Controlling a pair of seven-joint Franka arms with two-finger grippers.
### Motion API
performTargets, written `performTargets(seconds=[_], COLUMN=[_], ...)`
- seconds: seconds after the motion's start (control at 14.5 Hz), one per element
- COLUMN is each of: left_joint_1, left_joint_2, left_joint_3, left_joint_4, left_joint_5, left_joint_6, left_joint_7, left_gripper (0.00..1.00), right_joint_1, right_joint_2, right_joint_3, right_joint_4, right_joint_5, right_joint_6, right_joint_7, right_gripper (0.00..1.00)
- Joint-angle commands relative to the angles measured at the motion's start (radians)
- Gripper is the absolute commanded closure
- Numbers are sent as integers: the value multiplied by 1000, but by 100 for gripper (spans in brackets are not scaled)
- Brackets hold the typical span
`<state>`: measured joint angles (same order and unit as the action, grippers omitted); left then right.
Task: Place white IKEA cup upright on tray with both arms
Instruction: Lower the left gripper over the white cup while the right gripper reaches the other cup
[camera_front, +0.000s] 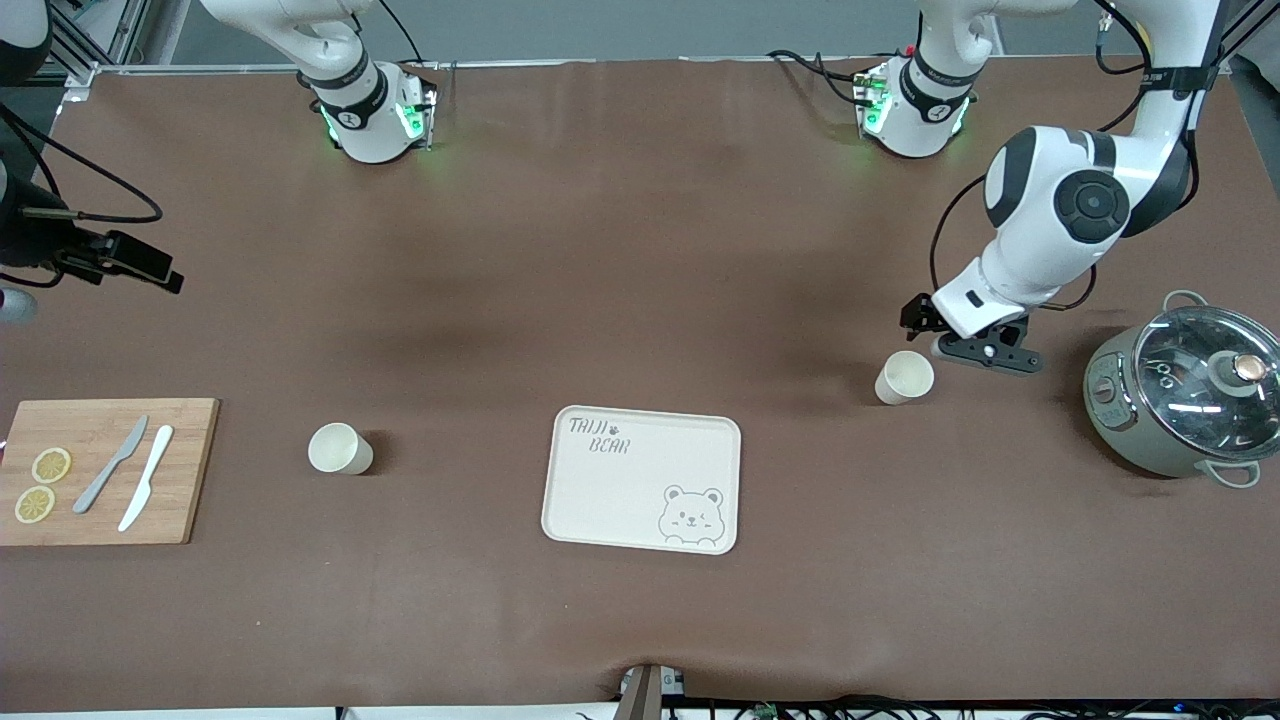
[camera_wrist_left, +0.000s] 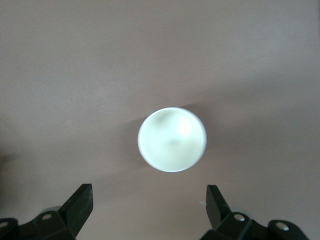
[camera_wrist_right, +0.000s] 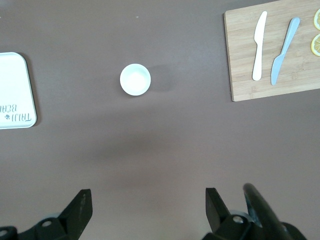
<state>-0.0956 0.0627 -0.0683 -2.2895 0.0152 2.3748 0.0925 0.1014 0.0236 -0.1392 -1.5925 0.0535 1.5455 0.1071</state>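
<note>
Where wrist nears, cup (camera_wrist_left: 172, 139) looks upright.

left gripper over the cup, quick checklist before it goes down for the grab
1. Left gripper open: ok.
2. Cup by the pot upright on the table, mouth up: ok.
3. Cup sits between the fingers' line in the left wrist view: ok.
4. Tray bare, room to set a cup: ok.
5. Pot stands apart from that cup: ok.
6. Right gripper open, high above the other cup, waiting: ok.
</note>
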Motion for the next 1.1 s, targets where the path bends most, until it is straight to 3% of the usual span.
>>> performTargets(seconds=[0.0, 0.41, 1.03], left_joint_1=[48, 53, 47], left_joint_2=[20, 91, 183], left_joint_3=[-7, -8, -8], left_joint_4=[-25, -62, -56], left_joint_5=[-6, -6, -4], left_joint_6=[70, 213, 323], left_joint_7=[58, 65, 65], left_gripper=[0, 0, 0], right_joint_1=[9, 12, 52], right_joint_2=[19, 90, 320], right_joint_3=[-2, -2, -2], right_joint_4=[2, 6, 0], right_joint_5=[-7, -6, -4], right_joint_6=[2, 73, 313], right_joint_7=[13, 0, -1], right_gripper=[0, 0, 0])
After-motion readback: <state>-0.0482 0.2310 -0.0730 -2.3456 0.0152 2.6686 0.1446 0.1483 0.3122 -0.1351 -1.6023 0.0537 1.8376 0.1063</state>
